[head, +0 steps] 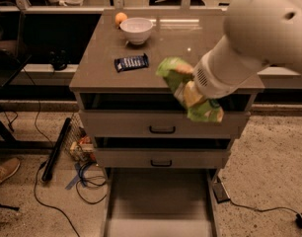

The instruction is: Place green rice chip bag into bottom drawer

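The green rice chip bag (189, 92) is a crinkly light-green pouch hanging in the air in front of the cabinet's front edge, over the right half of the top drawer front. My gripper (195, 89) is shut on it from the right; the thick white wrist hides most of the fingers. The bottom drawer (161, 196) is pulled out at floor level below, a wide tray with a flat grey floor and nothing in it. The bag is well above it and a little to its right.
On the cabinet top (101, 68) lie a dark-blue wrapped bar (132, 62), a white bowl (136, 29) and an orange (121, 18). Two upper drawers with black handles (162, 129) are partly open. Cables, a black bar (56, 149) and a shoe (4, 170) lie on the floor at left.
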Tool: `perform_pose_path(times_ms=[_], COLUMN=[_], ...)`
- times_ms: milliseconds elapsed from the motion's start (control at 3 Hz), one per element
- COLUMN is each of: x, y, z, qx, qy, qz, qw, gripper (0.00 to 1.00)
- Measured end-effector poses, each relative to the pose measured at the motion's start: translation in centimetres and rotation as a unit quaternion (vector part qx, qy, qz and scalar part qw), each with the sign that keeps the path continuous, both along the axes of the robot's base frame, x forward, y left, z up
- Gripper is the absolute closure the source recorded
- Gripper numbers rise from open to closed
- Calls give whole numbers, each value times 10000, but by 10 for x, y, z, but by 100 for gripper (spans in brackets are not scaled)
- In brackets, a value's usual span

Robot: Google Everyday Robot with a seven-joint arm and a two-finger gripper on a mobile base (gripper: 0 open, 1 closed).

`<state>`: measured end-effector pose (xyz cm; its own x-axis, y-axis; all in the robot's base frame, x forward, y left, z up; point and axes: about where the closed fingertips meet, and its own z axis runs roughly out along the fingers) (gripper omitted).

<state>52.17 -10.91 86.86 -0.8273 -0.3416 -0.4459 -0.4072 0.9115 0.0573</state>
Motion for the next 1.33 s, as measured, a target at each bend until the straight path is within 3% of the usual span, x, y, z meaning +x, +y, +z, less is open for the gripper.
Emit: perform_pose_path(times_ms=[333,667,1000,1333], x=[-5,0,-17,-49], y=[-5,23,39,56], z=[-15,-36,-140,-293], qx=[-34,-331,-964,-1216], qy=[155,214,743,1659], qz=[-57,172,472,804], qw=[9999,9991,9914,9753], gripper=[100,100,100,100])
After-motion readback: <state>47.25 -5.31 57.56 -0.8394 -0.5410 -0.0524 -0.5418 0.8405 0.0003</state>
